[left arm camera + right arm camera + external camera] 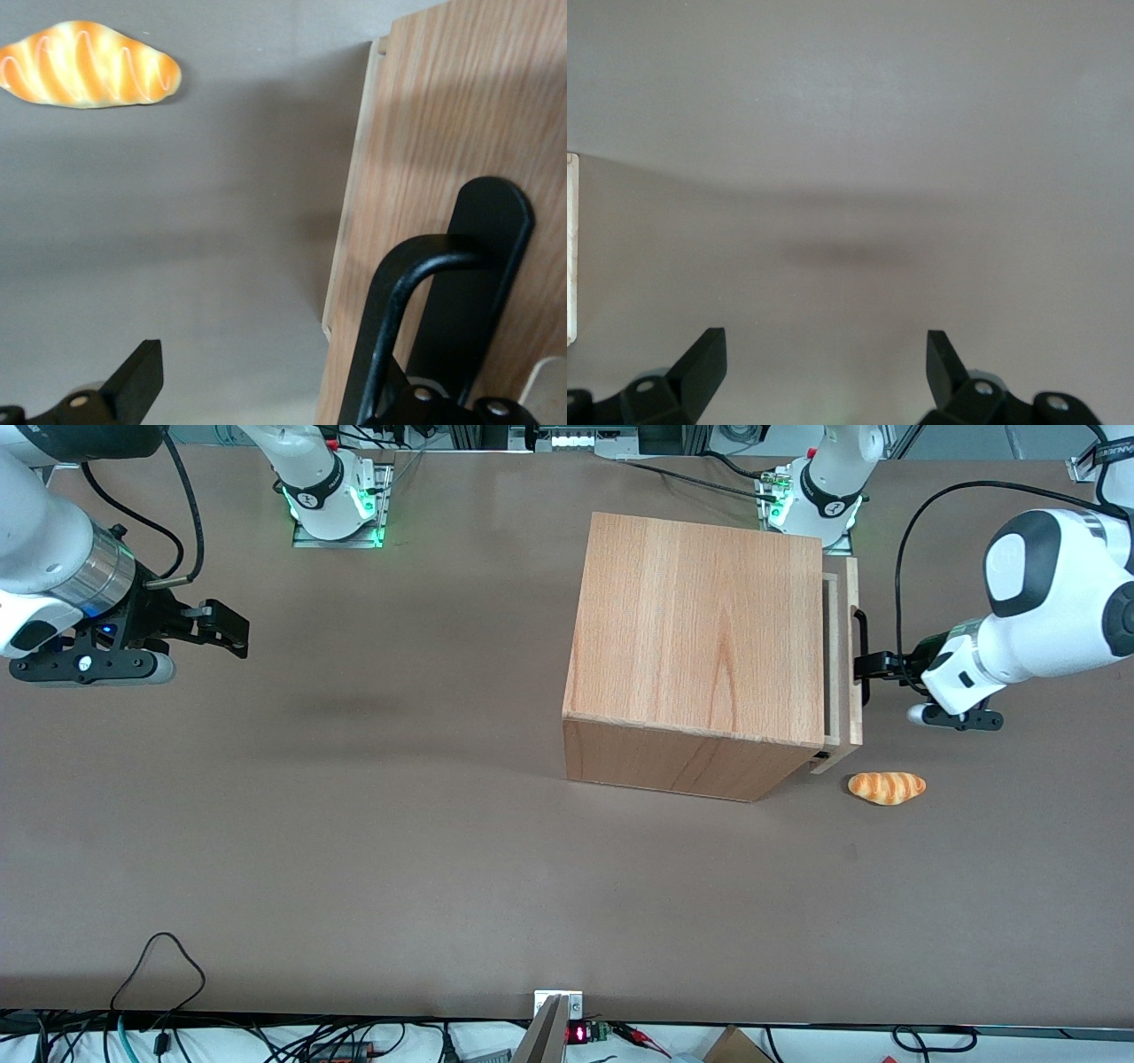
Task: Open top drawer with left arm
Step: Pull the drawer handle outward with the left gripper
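The big light-wood box cabinet (700, 651) stands on the brown tabletop (354, 850) toward the working arm's end. Its top drawer (848, 664), a light-wood drawer with a black elongated handle (860, 657) on its front panel, is pulled out a little: a narrow gap shows between the front panel and the cabinet body.

The white glossy left arm (1045, 615) reaches in level from the working arm's end of the tabletop. Its black two-finger gripper (873, 664) is right at the handle, in front of the drawer. In the left wrist view one finger sits against the handle bar (416, 292) while the other finger (137, 376) stands apart over bare tabletop, so the gripper is open around the handle, not clamped.

An orange-and-cream striped bread roll (886, 787) lies on the tabletop just beside the cabinet's corner, nearer to the front camera than the gripper.
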